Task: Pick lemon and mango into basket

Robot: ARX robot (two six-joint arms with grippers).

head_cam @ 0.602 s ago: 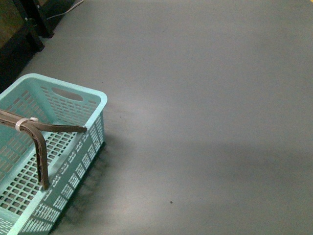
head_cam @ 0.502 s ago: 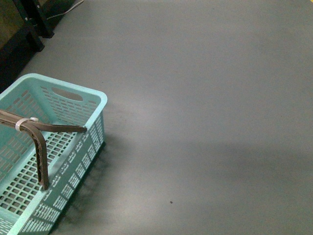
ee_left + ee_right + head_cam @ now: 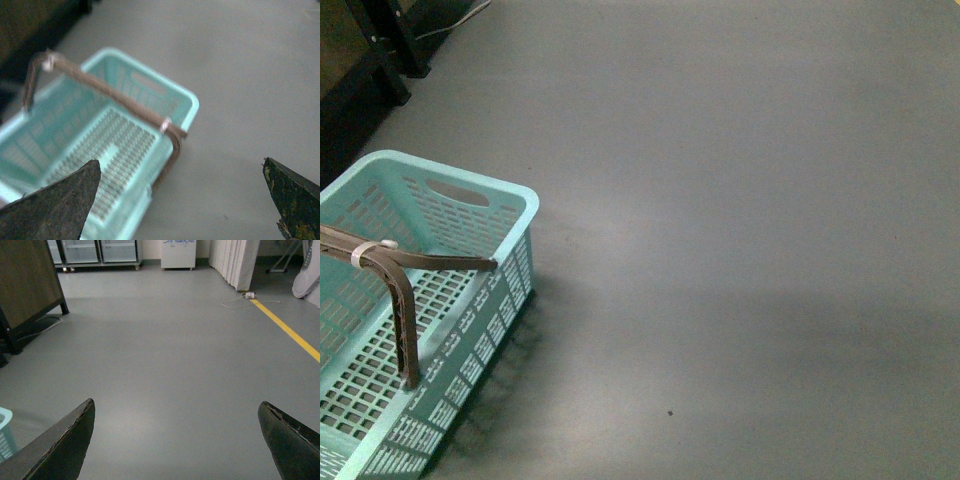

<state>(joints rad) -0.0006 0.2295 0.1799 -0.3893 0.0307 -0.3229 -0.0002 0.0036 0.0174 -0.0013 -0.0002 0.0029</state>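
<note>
The light teal basket [image 3: 525,205] stands on the grey floor at the lower left of the front view, with its brown handle [image 3: 405,320] and white tie up; nothing lies in the part I see. In the left wrist view the basket [image 3: 189,102] is blurred, below and ahead of my open, empty left gripper [image 3: 182,192]. My right gripper [image 3: 175,432] is open and empty over bare floor; a corner of the basket [image 3: 4,432] shows at that view's edge. The lemon and the mango are out of view. Neither arm shows in the front view.
Dark furniture legs [image 3: 390,50] stand at the far left. In the right wrist view a dark board on a stand [image 3: 27,285], glass-door cabinets [image 3: 95,251], a white unit [image 3: 177,253], white panels [image 3: 235,260], a floor cable [image 3: 240,299] and a yellow floor line [image 3: 290,332] show.
</note>
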